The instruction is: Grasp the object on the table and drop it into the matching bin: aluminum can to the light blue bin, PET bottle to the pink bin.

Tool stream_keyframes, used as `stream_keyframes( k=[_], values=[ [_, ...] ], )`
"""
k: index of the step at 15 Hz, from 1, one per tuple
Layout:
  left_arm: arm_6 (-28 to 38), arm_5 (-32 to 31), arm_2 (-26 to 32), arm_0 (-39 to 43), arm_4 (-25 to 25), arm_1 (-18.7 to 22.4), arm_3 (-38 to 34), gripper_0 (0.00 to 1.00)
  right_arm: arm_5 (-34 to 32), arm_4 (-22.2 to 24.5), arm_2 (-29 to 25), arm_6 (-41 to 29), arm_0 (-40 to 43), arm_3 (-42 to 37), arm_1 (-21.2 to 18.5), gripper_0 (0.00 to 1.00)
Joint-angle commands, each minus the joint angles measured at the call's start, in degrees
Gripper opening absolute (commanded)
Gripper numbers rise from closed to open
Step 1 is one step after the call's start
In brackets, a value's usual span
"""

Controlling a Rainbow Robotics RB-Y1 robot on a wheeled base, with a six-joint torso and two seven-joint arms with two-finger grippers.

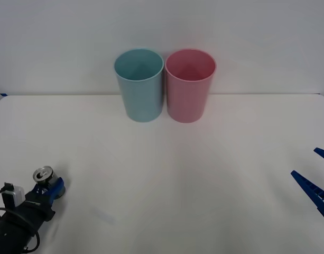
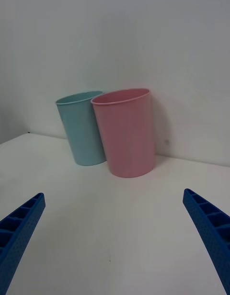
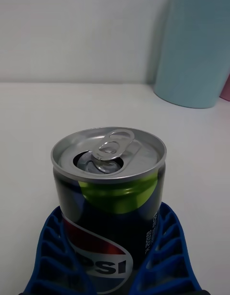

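The aluminum can point(image 1: 44, 174) is a small dark can with a silver lid and pull tab, at the near left of the white table point(image 1: 167, 180). My left gripper point(image 1: 49, 186) is shut on the can point(image 3: 110, 204), and its blue fingers point(image 3: 165, 247) hug both sides of the can's lower body. Upright at the back centre stands the light blue bin point(image 1: 140, 84), with the pink bin point(image 1: 189, 84) touching its right side. My right gripper point(image 1: 316, 177) waits open at the table's right edge, nothing between its fingers point(image 2: 211, 232).
A plain white wall rises right behind the bins. The light blue bin point(image 3: 196, 51) is ahead of the can and to its right in the left wrist view. Both bins point(image 2: 124, 132) stand well beyond the right gripper.
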Motion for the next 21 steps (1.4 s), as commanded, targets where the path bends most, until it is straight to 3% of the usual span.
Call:
stream_keyframes(
  k=[1, 4, 12, 16, 18, 21],
  values=[
    [1.0, -1.1, 0.2, 2.2, 1.7, 0.0, -4.3, 0.00, 0.0, 0.0, 0.0, 0.0, 0.0, 0.0, 0.0, 1.00],
    [3.1, -1.3, 0.2, 5.0, 3.4, 0.0, -10.4, 0.00, 0.0, 0.0, 0.0, 0.0, 0.0, 0.0, 0.0, 1.00],
    [17.1, -1.3, 1.8, 9.4, 4.5, 0.0, -26.2, 0.00, 0.0, 0.0, 0.0, 0.0, 0.0, 0.0, 0.0, 1.00],
    [18.6, -1.3, 3.6, 8.7, 4.5, 0.0, -30.0, 0.00, 0.0, 0.0, 0.0, 0.0, 0.0, 0.0, 0.0, 1.00],
    [20.7, -1.3, 4.7, 8.2, 3.2, 0.2, -32.5, 0.00, 0.0, 0.0, 0.0, 0.0, 0.0, 0.0, 0.0, 1.00],
    [29.2, -1.2, 5.7, 4.4, -3.2, 1.0, -35.2, 0.00, 0.0, 0.0, 0.0, 0.0, 0.0, 0.0, 0.0, 1.00]
  ],
)
